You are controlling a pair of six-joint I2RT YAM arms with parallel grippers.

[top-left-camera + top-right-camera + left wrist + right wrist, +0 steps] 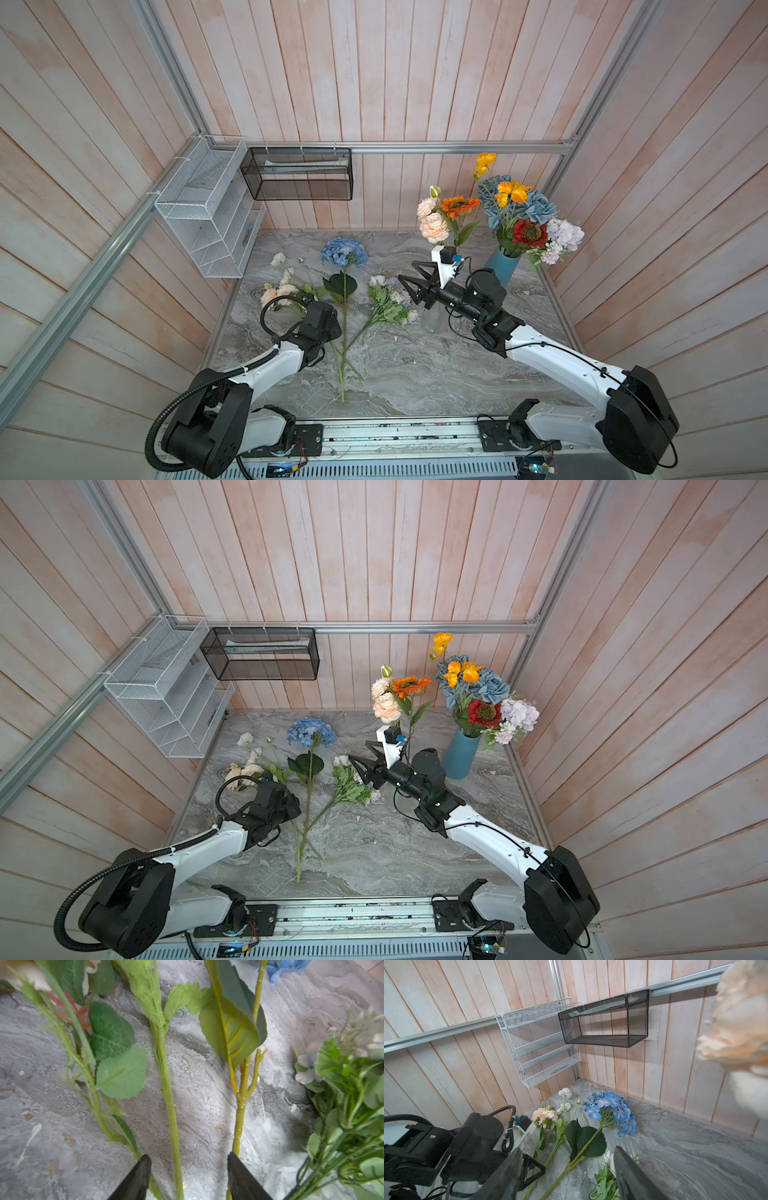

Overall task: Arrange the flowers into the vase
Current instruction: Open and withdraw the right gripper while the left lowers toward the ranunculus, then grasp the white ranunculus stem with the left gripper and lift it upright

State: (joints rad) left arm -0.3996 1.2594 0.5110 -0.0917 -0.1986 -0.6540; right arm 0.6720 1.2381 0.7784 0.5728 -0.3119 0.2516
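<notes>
blue vase (500,268), clear vase (434,320) (two, both filled); one loose blue hydrangea (344,251).

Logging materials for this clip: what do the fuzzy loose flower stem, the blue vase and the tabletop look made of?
Fuzzy stem: seemingly plastic under a flocked, matte coat, given its velvety nap. Blue vase: opaque, matte, evenly coloured; probably ceramic, possibly plastic. Tabletop: grey veined marble look, dull sheen; real stone or printed laminate, cannot tell.
</notes>
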